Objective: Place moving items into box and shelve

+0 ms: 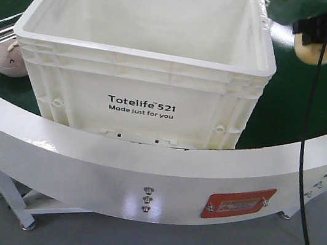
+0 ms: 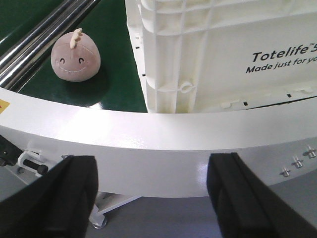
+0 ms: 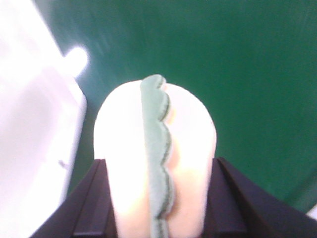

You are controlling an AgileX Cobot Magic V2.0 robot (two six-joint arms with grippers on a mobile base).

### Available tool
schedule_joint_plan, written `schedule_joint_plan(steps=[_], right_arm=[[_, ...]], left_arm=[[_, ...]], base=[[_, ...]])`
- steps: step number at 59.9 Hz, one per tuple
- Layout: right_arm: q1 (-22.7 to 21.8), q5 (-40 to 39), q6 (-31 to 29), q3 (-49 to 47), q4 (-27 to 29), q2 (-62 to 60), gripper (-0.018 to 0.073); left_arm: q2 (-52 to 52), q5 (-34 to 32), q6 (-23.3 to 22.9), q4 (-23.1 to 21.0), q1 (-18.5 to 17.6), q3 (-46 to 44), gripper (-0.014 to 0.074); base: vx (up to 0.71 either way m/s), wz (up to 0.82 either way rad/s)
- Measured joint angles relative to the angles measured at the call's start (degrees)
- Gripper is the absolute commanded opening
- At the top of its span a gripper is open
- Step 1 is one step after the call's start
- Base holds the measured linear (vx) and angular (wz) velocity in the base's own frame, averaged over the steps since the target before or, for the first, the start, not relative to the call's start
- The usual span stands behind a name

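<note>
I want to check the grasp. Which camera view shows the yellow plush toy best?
The right wrist view: the yellow plush toy fills it, clamped in the right gripper. The front view shows only its lower part under the gripper. The left wrist view does not show it.

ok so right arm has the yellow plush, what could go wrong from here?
1. The right gripper holds the yellow plush outside the white crate, beyond its right rim. Carrying it in could clip that rim.
2. The plush is soft and bulges past the fingers, so it might slip out.
3. The black cable hangs down just right of the crate and could snag on its corner.
</note>
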Motion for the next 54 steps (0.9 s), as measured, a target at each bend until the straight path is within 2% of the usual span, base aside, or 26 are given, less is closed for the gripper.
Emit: schedule_joint_plan(steps=[13,28,32,37,45,50,54], right_arm=[[9.14,-4.01,-0.20,-3.26,0.04,-4.60,0.0349],[20.78,-8.58,-0.24,-3.40,0.30,-2.18,0.0368],[22.70,-9.21,-0.24,-3.40,0.35,-0.72,0.0415],[24.50,-9.53,-0.24,-3.40,0.48,1.51,0.0517],[25.16,-9.63,-0.19,-3.40,0.54,3.98,0.0670],[25.16,-9.68,-0.04,-3.40,0.48,4.43,0.0713],[25.16,-9.74,0.01,-3.40,0.20,4.11,0.0714]], left_arm=[[0.00,0.00,0.00,0.00,0.00,0.00,0.0559],[0.00,0.00,0.00,0.00,0.00,0.00,0.0559],[0.00,0.00,0.00,0.00,0.00,0.00,0.0559],[0.00,0.00,0.00,0.00,0.00,0.00,0.0559],[0.00,0.00,0.00,0.00,0.00,0.00,0.0559],[0.00,0.00,0.00,0.00,0.00,0.00,0.0559],[0.00,0.00,0.00,0.00,0.00,0.00,0.0559]], base=[[0.00,0.00],[0.00,0.00],[0.00,0.00],[0.00,0.00],[0.00,0.00],[0.00,0.00],[0.00,0.00]])
